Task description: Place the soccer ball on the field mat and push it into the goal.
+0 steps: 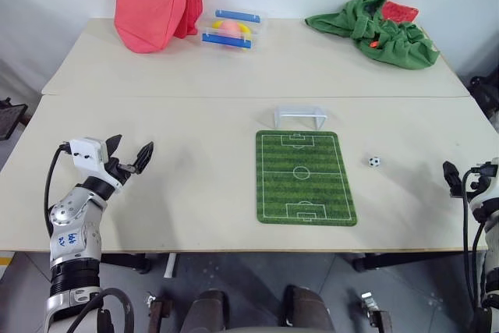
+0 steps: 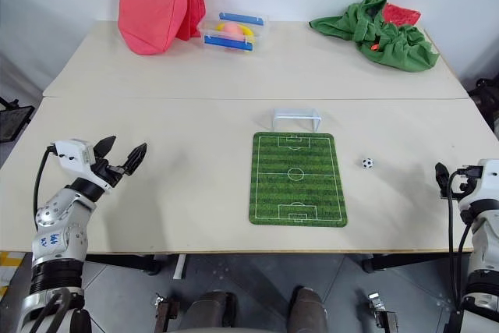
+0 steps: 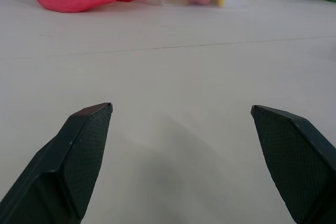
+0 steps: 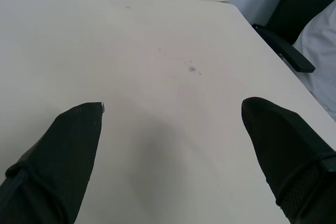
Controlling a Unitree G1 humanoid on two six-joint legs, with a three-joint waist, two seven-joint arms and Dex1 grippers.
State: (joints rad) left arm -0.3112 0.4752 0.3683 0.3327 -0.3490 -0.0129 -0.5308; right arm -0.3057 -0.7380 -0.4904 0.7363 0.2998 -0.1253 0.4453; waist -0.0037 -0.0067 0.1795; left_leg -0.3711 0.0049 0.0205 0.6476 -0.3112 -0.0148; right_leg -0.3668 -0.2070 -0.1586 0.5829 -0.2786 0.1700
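Note:
The soccer ball [image 1: 375, 161], tiny and white with black patches, lies on the bare table just right of the field mat [image 1: 305, 177]. The striped green mat lies flat in the middle of the near table. The small white goal [image 1: 299, 115] stands at the mat's far end. My left gripper [image 1: 131, 146] hovers over the table's near left part, far from the mat, open with nothing between its fingers [image 3: 86, 129]. My right gripper [image 4: 172, 103] is open and empty near the table's right edge, to the right of the ball and apart from it.
At the back stand a red bag [image 1: 152, 1], a clear box with blue bars [image 1: 231, 29] holding a pink-and-yellow ball, and a crumpled green cloth [image 1: 382, 29]. A seam [image 1: 234, 97] runs between the two tables. Dark furniture [image 4: 283, 51] stands beyond the right edge.

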